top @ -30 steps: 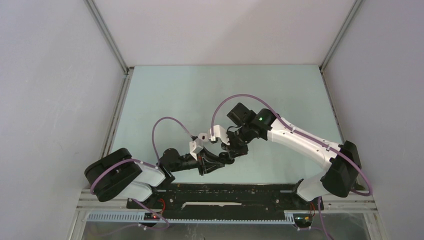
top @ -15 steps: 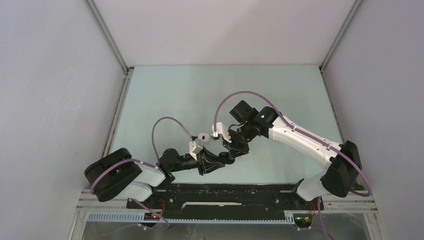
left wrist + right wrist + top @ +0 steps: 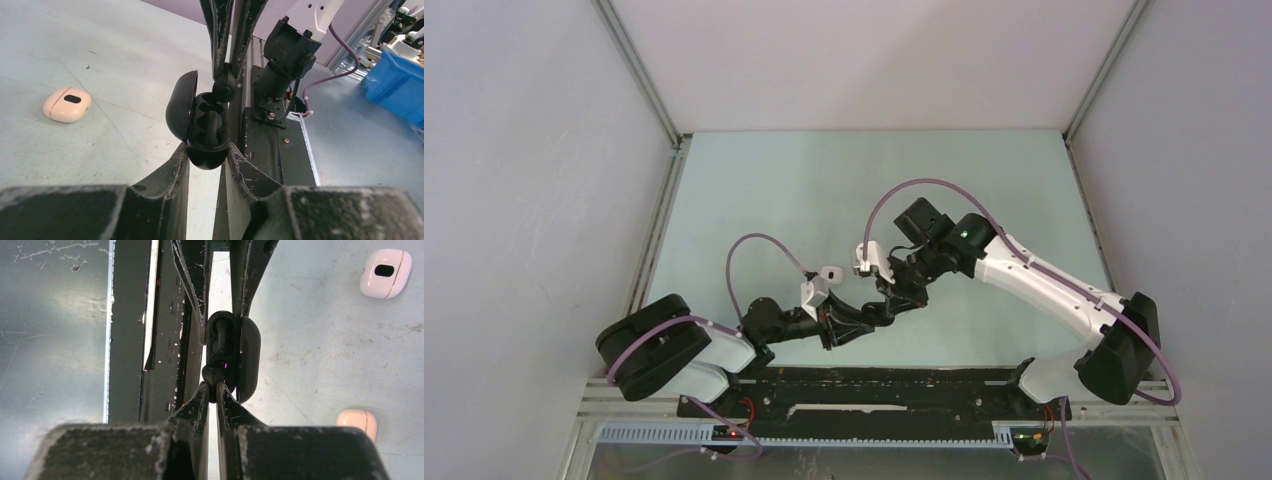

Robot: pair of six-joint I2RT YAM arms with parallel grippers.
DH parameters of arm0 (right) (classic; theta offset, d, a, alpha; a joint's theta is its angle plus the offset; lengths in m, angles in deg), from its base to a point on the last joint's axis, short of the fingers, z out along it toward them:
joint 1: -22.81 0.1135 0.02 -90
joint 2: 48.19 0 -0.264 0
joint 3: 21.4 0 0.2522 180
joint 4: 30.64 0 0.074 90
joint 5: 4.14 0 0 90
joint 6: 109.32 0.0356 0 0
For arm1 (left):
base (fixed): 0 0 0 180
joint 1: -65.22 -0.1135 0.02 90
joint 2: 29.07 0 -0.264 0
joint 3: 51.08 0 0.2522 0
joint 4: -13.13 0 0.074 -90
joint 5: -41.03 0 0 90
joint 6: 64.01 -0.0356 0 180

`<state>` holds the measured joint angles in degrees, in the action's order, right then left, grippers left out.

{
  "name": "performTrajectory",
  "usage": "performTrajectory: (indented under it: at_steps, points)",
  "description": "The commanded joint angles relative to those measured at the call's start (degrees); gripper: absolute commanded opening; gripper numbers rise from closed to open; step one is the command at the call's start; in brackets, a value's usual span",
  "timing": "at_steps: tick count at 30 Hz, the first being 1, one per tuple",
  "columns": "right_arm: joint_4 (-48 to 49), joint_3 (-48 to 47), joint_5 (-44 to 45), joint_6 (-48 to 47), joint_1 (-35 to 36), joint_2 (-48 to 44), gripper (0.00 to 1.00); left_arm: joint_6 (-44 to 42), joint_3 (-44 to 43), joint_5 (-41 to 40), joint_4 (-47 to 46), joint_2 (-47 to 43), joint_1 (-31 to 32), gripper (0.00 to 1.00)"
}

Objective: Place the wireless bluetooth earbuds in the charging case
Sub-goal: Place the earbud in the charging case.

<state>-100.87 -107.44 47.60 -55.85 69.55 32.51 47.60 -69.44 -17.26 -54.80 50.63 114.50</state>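
Note:
My left gripper (image 3: 207, 147) is shut on the base of an open black charging case (image 3: 206, 137), lid (image 3: 179, 107) swung out to the left. One black earbud (image 3: 211, 122) lies in a well of the case. My right gripper (image 3: 212, 385) is shut on a second black earbud (image 3: 212, 374) and holds it at the case's end well (image 3: 224, 90). In the top view both grippers meet near the table's front, left (image 3: 872, 316), right (image 3: 892, 300). Pale earbuds are out of view.
A white case (image 3: 386, 273) and a cream case (image 3: 357, 421) lie shut on the table; the cream case also shows in the left wrist view (image 3: 67, 104). The black base rail (image 3: 874, 385) runs along the near edge. A blue bin (image 3: 400, 80) stands off the table.
The right arm's wrist and elbow have swung to the right while its fingertips stayed at the case. The left arm has held still.

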Motion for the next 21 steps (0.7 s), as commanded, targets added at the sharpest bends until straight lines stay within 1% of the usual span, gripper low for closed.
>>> performTrajectory:
  at_steps: [1, 15, 21]
  points:
    - [0.41, 0.81, -1.00, -1.15, -0.13, -1.68, 0.05, 0.53, -0.23, -0.12, -4.22, 0.48, 0.23, 0.00]
    - [2.72, 1.99, 1.22, -0.83, 0.16, -0.87, 0.05, 0.71, -0.14, 0.30, -4.82, 0.65, 0.08, 0.00]
    - [3.78, 2.00, 0.51, -0.32, 0.38, 0.29, 0.05, 0.66, -0.06, 0.61, -5.23, 0.78, -0.05, 0.00]
